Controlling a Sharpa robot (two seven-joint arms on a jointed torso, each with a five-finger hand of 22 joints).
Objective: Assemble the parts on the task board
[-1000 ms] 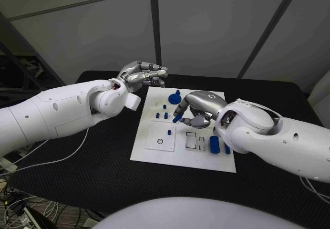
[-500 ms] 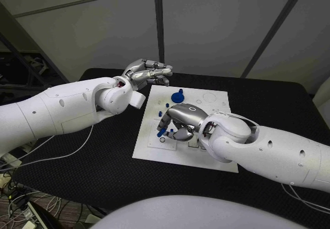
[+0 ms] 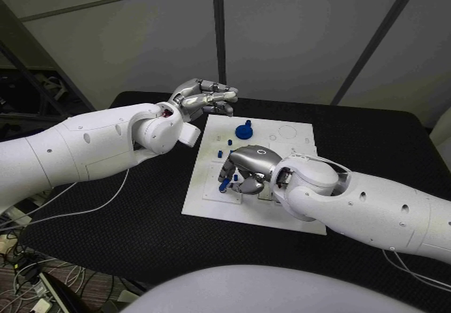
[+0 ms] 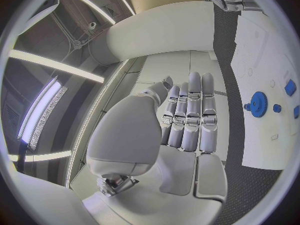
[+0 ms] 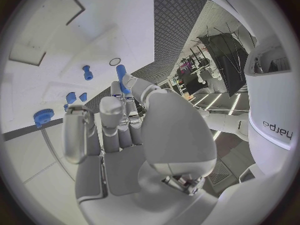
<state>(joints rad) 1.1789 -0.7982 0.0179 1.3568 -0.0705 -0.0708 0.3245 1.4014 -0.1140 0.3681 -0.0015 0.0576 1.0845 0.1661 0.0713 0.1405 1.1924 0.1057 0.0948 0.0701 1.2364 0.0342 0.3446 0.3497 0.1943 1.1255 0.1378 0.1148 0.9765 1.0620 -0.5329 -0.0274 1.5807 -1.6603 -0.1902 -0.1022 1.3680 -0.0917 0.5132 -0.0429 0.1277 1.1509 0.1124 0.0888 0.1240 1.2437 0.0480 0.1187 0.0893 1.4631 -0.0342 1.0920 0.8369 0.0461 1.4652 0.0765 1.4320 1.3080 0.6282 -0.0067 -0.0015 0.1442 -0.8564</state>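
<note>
Over the task board (image 3: 296,140), a blue peg (image 5: 121,77) is pinched in the fingertips of the right hand (image 3: 246,167). Nothing is held by the left hand (image 3: 205,96), raised beyond the board's far left corner with fingers curled inward.

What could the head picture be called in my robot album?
Right hand carries a blue peg over the white task board; left hand waits nearby.

Even, bright light falls from overhead; long ceiling strip lamps (image 4: 53,65) glare in the left wrist view. Shadows are soft. Both fisheye wrist views bend straight edges near their rims.
</note>
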